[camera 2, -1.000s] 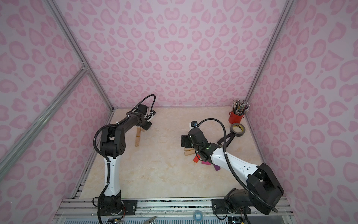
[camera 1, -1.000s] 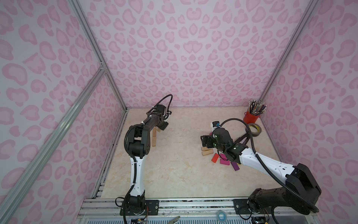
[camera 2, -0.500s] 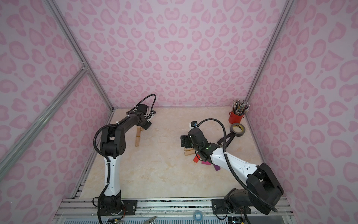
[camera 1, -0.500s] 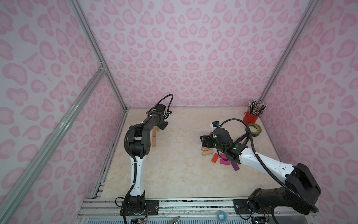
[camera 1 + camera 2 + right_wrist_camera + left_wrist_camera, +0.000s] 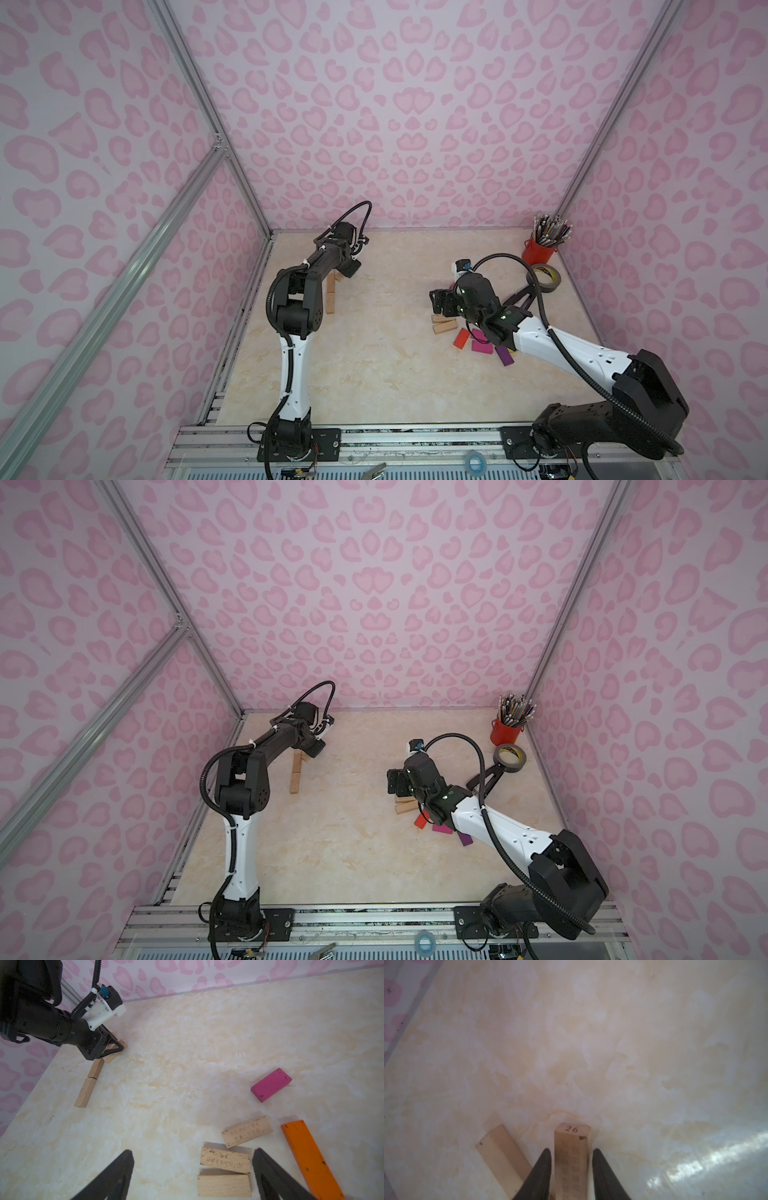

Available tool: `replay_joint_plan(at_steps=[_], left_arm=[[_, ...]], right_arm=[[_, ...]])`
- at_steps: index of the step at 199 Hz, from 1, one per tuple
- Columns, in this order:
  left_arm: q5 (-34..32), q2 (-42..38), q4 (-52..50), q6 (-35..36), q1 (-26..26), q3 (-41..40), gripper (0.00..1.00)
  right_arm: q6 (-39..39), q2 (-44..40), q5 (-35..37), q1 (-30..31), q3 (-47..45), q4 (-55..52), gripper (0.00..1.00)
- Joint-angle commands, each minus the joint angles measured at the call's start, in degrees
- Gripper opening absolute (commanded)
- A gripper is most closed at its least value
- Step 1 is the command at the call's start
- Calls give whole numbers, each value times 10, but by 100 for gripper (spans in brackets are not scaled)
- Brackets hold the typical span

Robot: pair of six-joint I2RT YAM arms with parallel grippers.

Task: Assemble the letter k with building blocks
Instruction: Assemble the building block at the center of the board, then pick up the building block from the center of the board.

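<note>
The left arm (image 5: pixel 320 259) stretches low toward the far left corner of the table (image 5: pixel 374 365). The left gripper (image 5: pixel 571 1149) has its jaws set narrowly either side of a numbered block (image 5: pixel 572 1136); I cannot tell whether they squeeze it. Just beside it, two plain blocks (image 5: pixel 330 296) lie end to end. The right arm (image 5: pixel 561 345) reaches forward, and the right gripper (image 5: pixel 193 1174) is spread wide over the pale blocks (image 5: pixel 225 1160), with an orange block (image 5: pixel 307 1155) and a magenta block (image 5: pixel 271 1084) nearby. In the far right corner, a red cup (image 5: pixel 539 252) holds pencils (image 5: pixel 550 226).
</note>
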Motion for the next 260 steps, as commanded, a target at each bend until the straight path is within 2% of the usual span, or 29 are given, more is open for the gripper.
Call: replay_joint_plan(at_steps=[1,33,65,86,118,140,156,185,206,220,239,260], left_arm=[[10,-5,1,-4,-3,7,38],[11,-20,12,-21,-13,8,43],[29,-80,30,-65,-22,-1,52],[37,-128,56,-104,-38,-25,52],[80,-228,121,-193,-61,-93,53],[135,-312,190,-266,-79,-173,56],[180,-375,243,-304,-95,-243,58],[217,-489,298,-271,-136,-371,59],[295,-545,331,-255,-140,-460,62],[312,-566,332,-238,-140,-505,66],[311,-588,320,-227,-140,-540,78],[310,-605,292,-201,-140,-551,96]], right_arm=[[2,1,2,0,0,5,91],[1,-1,6,-1,2,3,91],[-3,-2,8,-10,8,-16,91],[-13,-7,13,-26,17,-50,91],[-48,8,5,-77,45,-140,91],[-54,46,-13,-111,82,-214,90],[-45,72,4,-117,107,-255,88],[22,123,28,-119,141,-290,81],[86,167,40,-109,163,-297,75],[111,190,59,-92,172,-288,73],[133,223,70,-80,192,-285,72],[158,263,60,-75,215,-284,69]])
